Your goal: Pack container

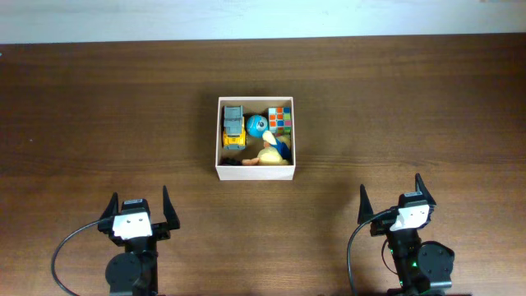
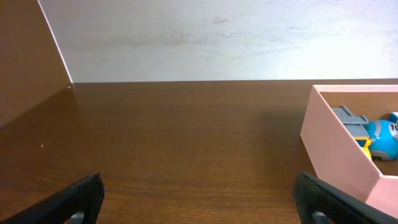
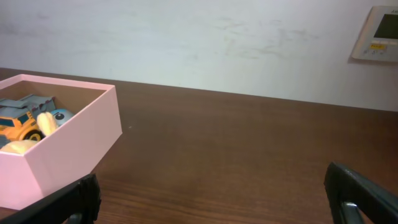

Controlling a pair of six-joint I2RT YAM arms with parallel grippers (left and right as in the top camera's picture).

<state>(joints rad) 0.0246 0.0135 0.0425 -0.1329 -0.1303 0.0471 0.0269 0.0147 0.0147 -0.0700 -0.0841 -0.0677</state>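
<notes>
The container [image 1: 256,172], a square shallow box with pale walls, sits mid-table. Inside lie a grey and yellow toy truck [image 1: 233,126], a blue round toy [image 1: 256,125], a colourful cube [image 1: 281,118] and a cream duck-like toy [image 1: 269,155]. My left gripper [image 1: 139,203] rests near the front left, open and empty, well short of the box. My right gripper [image 1: 392,195] stands at the front right, open and empty too. The left wrist view catches the container [image 2: 339,149] at its right edge; the right wrist view has the container [image 3: 68,143] at its left.
Brown wooden table [image 1: 99,115] all around, with a pale wall [image 2: 217,37] behind its far edge. A wall panel [image 3: 377,34] hangs at the upper right of the right wrist view. Black cables [image 1: 70,247] loop beside each arm base.
</notes>
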